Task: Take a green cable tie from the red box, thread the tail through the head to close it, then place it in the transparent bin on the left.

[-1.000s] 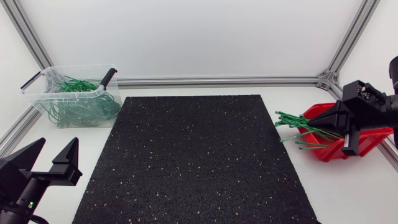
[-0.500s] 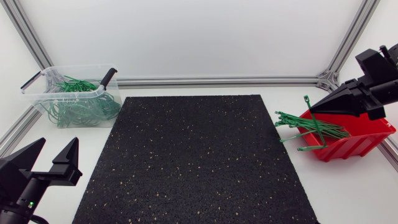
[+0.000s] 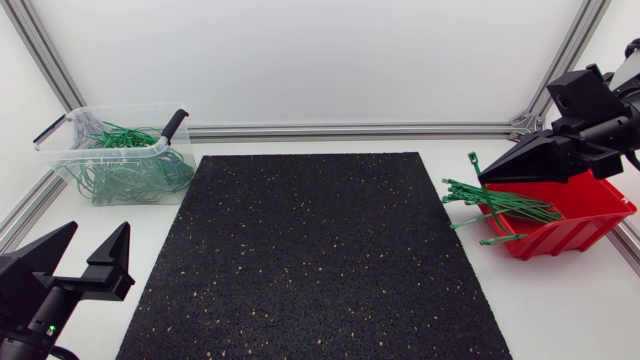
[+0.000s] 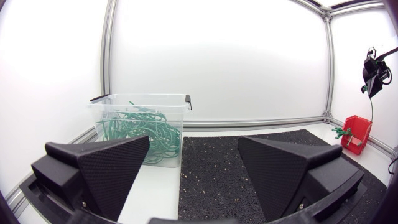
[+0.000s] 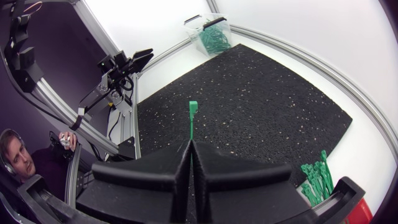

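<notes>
One transparent bin (image 3: 62, 150) far left (looped green ties inside, too tangled to count), left gripper (image 3: 97, 236) spread wide, empty, one black mat (image 3: 310, 250) mid-table, right gripper (image 3: 484, 177) pinching one green cable tie (image 3: 474, 162) over the one red box (image 3: 565, 225).

No text, label, number or sign is readable anywhere: not on the bin (image 3: 57, 152), the red box (image 3: 566, 236) or the mat (image 3: 310, 260).

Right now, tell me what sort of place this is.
Probably a robot test cell on a lab bench: a white table fenced by an aluminium frame, a black mat as work surface, and a left gripper and right gripper stationed by a transparent bin and red box of green cable ties.
</notes>
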{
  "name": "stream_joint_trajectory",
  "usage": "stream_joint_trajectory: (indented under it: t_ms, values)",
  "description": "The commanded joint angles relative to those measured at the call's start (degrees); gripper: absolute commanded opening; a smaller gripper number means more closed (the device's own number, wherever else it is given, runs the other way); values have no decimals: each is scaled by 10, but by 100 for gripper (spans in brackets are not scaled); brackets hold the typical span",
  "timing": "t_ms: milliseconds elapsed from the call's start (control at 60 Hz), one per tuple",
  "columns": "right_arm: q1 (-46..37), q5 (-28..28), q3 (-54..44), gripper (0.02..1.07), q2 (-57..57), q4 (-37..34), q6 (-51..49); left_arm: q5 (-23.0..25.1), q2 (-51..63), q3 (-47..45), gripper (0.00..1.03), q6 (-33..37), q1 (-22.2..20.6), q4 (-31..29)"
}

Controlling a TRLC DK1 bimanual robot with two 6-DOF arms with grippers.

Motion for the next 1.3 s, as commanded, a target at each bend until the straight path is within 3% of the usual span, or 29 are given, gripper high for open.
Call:
stream_joint_trajectory:
  t_ms: [0,183,433,667,750,783,867,1083,1183,1283]
  values:
    - [24,-6,-17,8,-24,-9,-10,7,-1,-2,99,-8,-3,-19]
    - [74,-10,-20,8,-43,24,43,40,90,60,99,-47,2,-12]
    - [136,-21,-20,8,-50,45,106,140,228,160,99,-117,14,-4]
    - [169,-62,-9,8,-50,45,151,264,330,272,99,-125,14,-60]
    - [179,-81,-5,8,-46,45,162,330,381,322,99,-122,16,-98]
    - [182,-89,-2,8,-41,46,166,359,407,347,99,-109,19,-118]
    - [194,-104,4,8,-26,55,181,378,460,398,99,-62,18,-154]
    - [223,-133,6,8,-10,124,250,374,552,486,96,114,-8,-219]
    - [245,-133,5,8,-6,184,307,383,576,509,94,136,-6,-229]
    - [264,-133,3,8,4,227,341,449,584,514,93,146,-15,-224]
